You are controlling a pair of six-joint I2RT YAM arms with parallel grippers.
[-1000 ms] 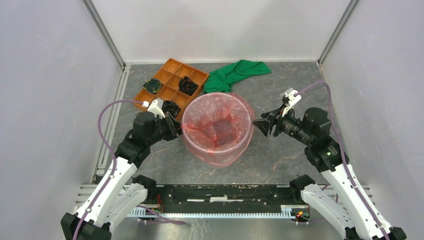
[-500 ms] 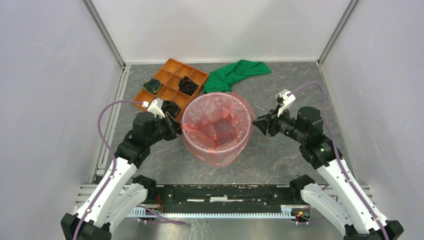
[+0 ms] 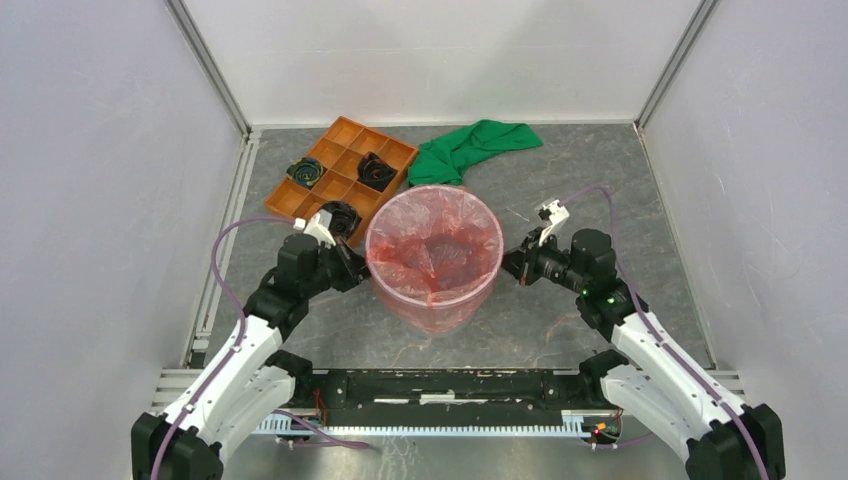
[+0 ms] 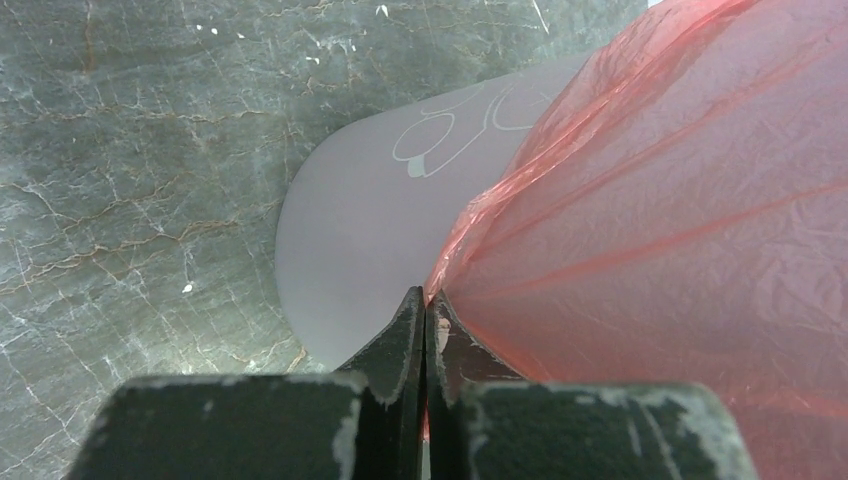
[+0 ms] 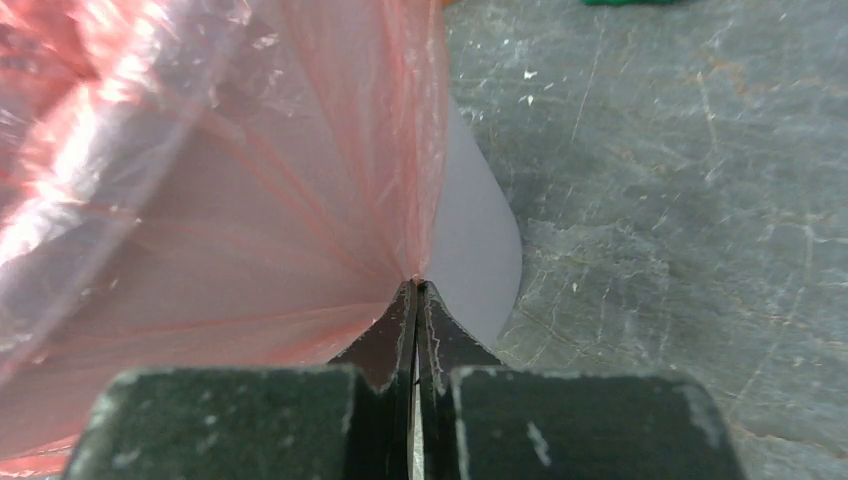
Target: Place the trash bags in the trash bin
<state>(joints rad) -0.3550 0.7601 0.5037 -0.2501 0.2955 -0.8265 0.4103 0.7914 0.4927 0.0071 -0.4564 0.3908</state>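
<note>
- The red bag (image 3: 432, 262) sits inside the bin (image 4: 345, 240) like a liner. Its top is folded over the rim and hangs down the outside.
- The bag is very thin and crinkly. I think it is light, soft and slippery. It could rip if I tug hard.
- I think the best place to hold it is the loose edge outside the bin. I should pinch only the plastic, not the bin wall.
- The bin stands in the middle of the table (image 3: 600, 180), between my two arms. It looks light too, so a big pull might tip it or drag it.
- My left gripper (image 4: 425, 300) is squeezed tight together. It pinches a fold of the bag on the left side of the bin, just beside the wall.
- My right gripper (image 5: 415, 288) is squeezed tight too. It has a fold of the bag in its tips on the right side.
- Behind the bin are an orange tray (image 3: 347, 132) and a green cloth (image 3: 470, 145). I am not touching them.
</note>
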